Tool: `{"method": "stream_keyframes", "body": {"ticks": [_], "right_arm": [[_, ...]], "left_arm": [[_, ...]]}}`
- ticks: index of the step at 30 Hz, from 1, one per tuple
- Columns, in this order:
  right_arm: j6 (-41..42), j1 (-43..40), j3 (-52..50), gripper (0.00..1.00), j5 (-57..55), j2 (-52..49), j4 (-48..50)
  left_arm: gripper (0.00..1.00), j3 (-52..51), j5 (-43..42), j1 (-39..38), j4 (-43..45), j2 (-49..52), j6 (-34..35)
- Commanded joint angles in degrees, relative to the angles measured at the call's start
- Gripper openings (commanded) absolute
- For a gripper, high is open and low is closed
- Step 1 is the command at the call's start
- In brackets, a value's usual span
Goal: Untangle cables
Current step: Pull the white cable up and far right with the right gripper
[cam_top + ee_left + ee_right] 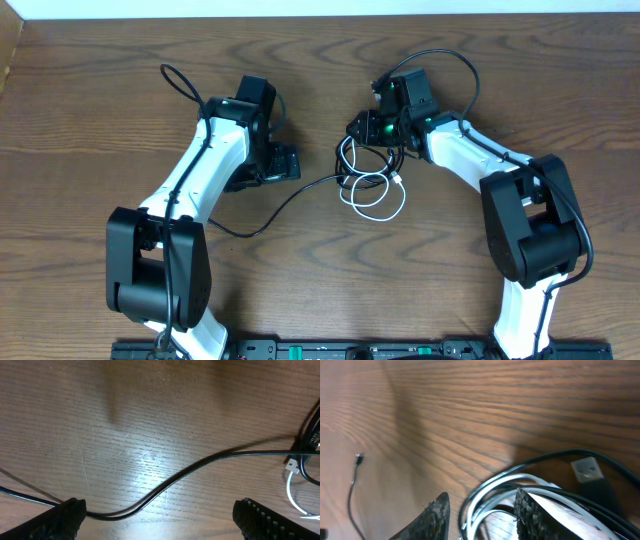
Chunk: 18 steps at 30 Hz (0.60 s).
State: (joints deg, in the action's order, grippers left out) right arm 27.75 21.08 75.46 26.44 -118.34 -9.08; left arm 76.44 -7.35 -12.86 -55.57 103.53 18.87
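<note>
1. Cables [368, 175]: one white cord [288, 491] and black cords, heaped mid-tabletop [100, 100], directly beneath the right hand [481, 497].
2. Right hand: fingers partly apart, astride white and black loops, not pinching them.
3. Left hand [160, 510]: spread wide, empty, above a black cord [175, 480] leading out of the heap.
4. Step, as judged: securing a hold. Next: pinch loops, grip the stray cord, draw apart.
5. Markings: none legible; USB plug [584, 467] blank.

Your left arm [205, 165] and right arm [465, 150] have white links, black joints and looping black cords [441, 52]. The left fingers [260, 517] are black and ribbed. A green light [386, 127] glows upper centre.
</note>
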Motion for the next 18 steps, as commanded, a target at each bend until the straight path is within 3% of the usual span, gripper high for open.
{"method": "stream_keyframes", "body": {"ticks": [1, 12, 18], "right_arm": [[0.6, 0.3, 0.2, 0.36, 4.1, 0.0, 0.6], [10.4, 1.0, 0.2, 0.35, 4.0, 0.0, -7.0], [11.4, 1.3, 0.2, 0.38, -2.3, 0.0, -3.0]], "left_arm": [[0.98, 1.0, 0.4, 0.1, -0.3, 0.5, 0.1], [0.98, 1.0, 0.4, 0.1, -0.3, 0.5, 0.1], [0.98, 1.0, 0.4, 0.1, -0.3, 0.5, 0.1]]}}
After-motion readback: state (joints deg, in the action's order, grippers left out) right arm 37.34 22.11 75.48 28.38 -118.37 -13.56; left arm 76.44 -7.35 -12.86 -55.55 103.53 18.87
